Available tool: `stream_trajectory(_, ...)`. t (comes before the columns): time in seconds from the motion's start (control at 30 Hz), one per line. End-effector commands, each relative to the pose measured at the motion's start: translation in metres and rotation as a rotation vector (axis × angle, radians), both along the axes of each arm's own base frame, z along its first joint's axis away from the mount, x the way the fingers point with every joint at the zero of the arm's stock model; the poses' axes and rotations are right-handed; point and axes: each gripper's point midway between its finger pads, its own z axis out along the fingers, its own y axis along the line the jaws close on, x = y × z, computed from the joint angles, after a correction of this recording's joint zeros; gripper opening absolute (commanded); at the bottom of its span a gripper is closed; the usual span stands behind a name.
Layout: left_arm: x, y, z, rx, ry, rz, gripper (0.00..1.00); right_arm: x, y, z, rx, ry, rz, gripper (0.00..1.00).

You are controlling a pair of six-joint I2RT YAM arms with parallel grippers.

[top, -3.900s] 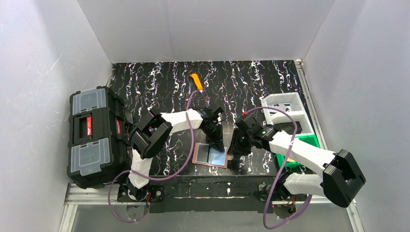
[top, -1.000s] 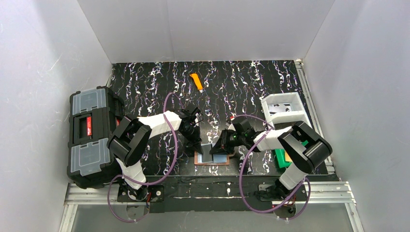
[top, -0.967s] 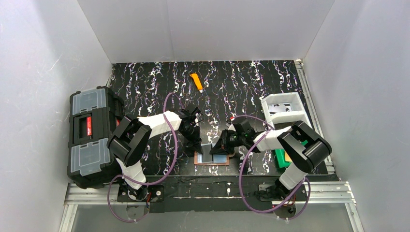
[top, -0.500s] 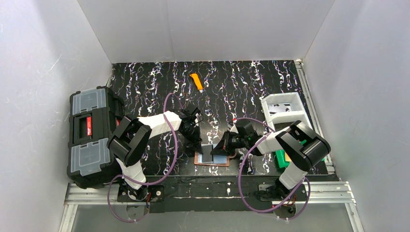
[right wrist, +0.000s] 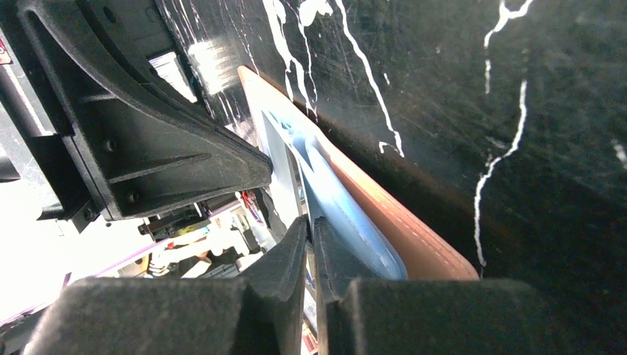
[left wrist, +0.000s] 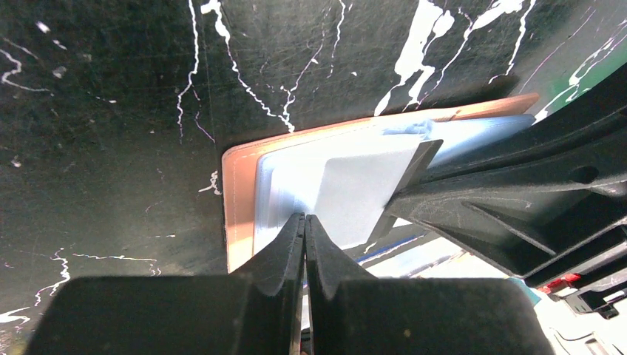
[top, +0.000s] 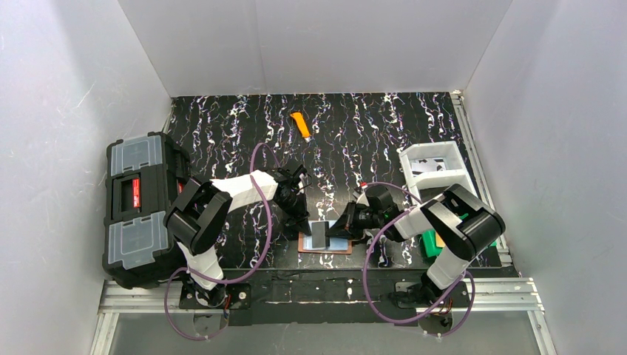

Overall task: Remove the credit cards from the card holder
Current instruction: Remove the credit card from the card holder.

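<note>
Black fingers of the left gripper (left wrist: 304, 229) are pressed flat together with nothing between them. Their tips come down on the pale face inside the card holder (left wrist: 238, 207), close to its left edge. From the other side, the right gripper (right wrist: 310, 244) has its fingers closed to the thinnest slit. The edge of the pale blue-grey card (left wrist: 355, 185) runs straight into that slit, so from where I stand it looks pinched there. The card sits partly tilted up off the holder rather than lying flush in it. I can make out the orange-tan layer under the card.

The brown holder lies open and flat on the black, white-veined table (left wrist: 96, 111), near the front edge and just about midway between the two arm bases. Both arms reach in low over it, their wrists almost meeting.

Further out, a big black toolbox (top: 140, 207) stands at the table's left side. An orange utility knife (top: 299, 124) lies well apart toward the back. A white bin (top: 435, 164) sits to the right, with something green (top: 429, 242) below it, partly hidden by the right arm.
</note>
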Motion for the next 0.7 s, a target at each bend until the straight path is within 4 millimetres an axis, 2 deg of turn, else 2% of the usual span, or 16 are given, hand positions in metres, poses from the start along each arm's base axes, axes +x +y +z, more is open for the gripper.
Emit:
stream_trajectory(0.0, -0.014, 0.046, -0.038, 0.225, 0.029, -0.001, 0.0, 0.003, -0.003, -0.003, 0.012, -0.004, -0.02, 0.14)
stream_trajectory(0.03, -0.014, 0.046, -0.038, 0.225, 0.031, 0.001, 0.0, 0.003, -0.002, -0.002, 0.019, -0.005, -0.016, 0.15)
stream_trajectory(0.17, -0.014, 0.045, -0.039, 0.224, 0.031, 0.001, 0.0, 0.004, 0.003, 0.002, 0.049, -0.005, -0.002, 0.31)
stream_trajectory(0.3, -0.013, 0.044, -0.039, 0.221, 0.033, 0.0, 0.0, 0.004, 0.007, -0.001, 0.054, 0.009, 0.01, 0.32)
stream_trajectory(0.33, -0.013, 0.043, -0.038, 0.219, 0.033, 0.0, 0.0, 0.004, 0.008, -0.002, 0.055, 0.011, 0.01, 0.3)
stream_trajectory(0.47, -0.014, 0.044, -0.039, 0.225, 0.035, -0.002, 0.0, 0.004, 0.008, -0.002, 0.063, 0.02, 0.0, 0.11)
stream_trajectory(0.57, -0.014, 0.048, -0.039, 0.243, 0.035, -0.002, 0.0, 0.003, 0.003, -0.004, 0.05, 0.017, -0.016, 0.04)
stream_trajectory(0.67, -0.015, 0.057, -0.04, 0.293, 0.032, -0.003, 0.0, 0.002, -0.007, -0.008, 0.023, 0.019, -0.037, 0.01)
